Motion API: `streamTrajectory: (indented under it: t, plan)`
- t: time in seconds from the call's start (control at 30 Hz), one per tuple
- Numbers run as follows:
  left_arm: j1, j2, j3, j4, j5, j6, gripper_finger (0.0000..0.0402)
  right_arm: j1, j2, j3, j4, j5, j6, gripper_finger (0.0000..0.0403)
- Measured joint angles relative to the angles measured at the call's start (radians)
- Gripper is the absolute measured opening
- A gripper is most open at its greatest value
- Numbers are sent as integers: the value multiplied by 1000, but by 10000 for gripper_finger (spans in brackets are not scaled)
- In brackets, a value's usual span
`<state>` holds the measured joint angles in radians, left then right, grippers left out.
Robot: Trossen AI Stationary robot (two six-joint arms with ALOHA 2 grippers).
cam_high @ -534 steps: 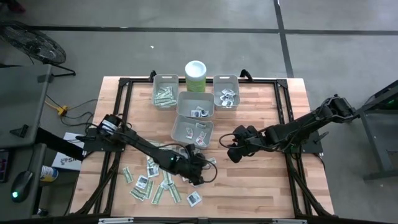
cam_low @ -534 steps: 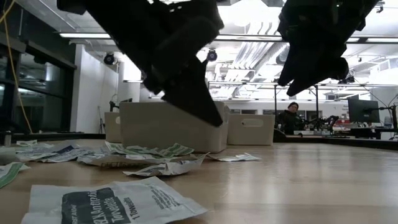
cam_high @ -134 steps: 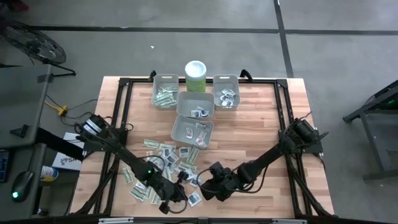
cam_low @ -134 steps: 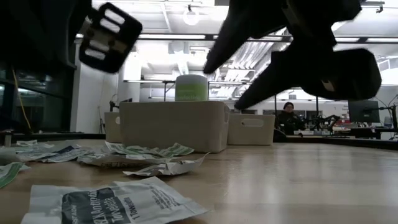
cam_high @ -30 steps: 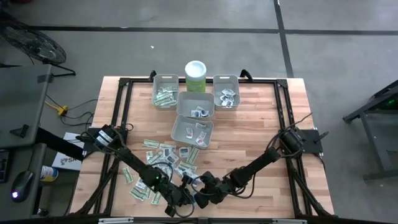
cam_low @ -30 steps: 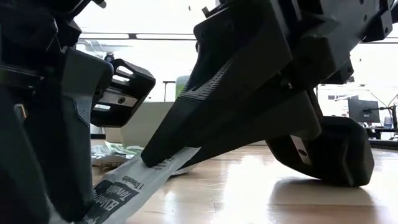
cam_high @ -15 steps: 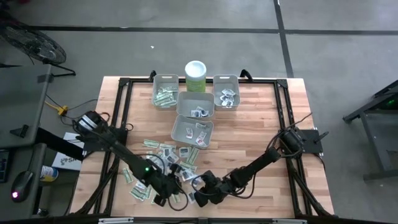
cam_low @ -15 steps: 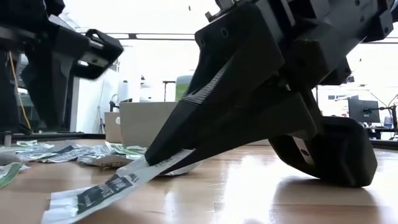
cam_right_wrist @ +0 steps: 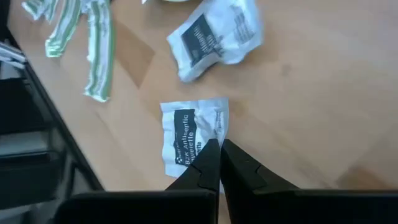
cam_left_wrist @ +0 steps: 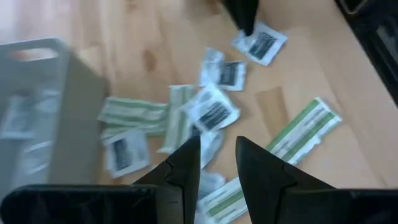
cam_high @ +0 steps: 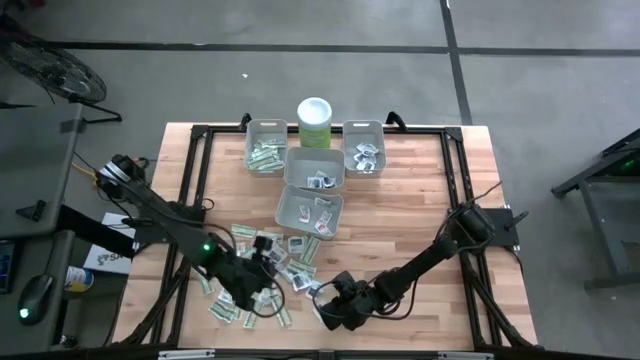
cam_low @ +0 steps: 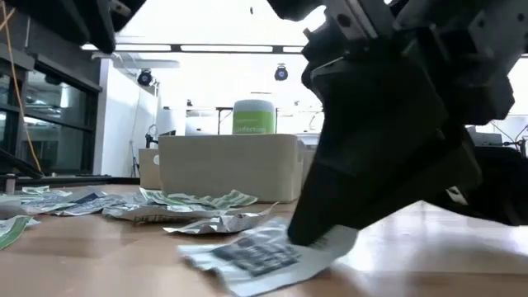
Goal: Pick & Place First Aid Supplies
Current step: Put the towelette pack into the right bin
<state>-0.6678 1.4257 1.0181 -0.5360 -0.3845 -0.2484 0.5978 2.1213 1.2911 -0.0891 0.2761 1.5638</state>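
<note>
The right gripper (cam_right_wrist: 219, 163) pinches a white packet (cam_right_wrist: 189, 140) by its edge, flat on the worktop's (cam_high: 420, 220) near edge; print partly reads "BZK Antiseptic". The left gripper (cam_left_wrist: 216, 163) hovers slightly parted over scattered packets.

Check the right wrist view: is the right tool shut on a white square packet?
Yes. The right tool has its fingers pressed together on the edge of the white square packet with dark print, lying on the table.
</note>
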Motion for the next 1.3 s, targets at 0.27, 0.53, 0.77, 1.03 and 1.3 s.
streamTrajectory:
  t: [0.27,0.53,0.77,1.03,1.3]
  plan:
    - [0,-135,1,-136,-91,-20,101,10,-21,1,-68,-6,26,0]
    - [0,-298,-105,-137,-128,-86,101,25,-73,1,-239,-25,54,0]
    - [0,-506,-270,-80,-132,-222,101,33,-164,1,-419,-20,59,0]
    - [0,-734,-358,-63,-182,-273,101,31,-293,2,-674,-1,59,0]
    - [0,-900,-448,14,-242,-283,101,29,-431,2,-927,59,59,0]
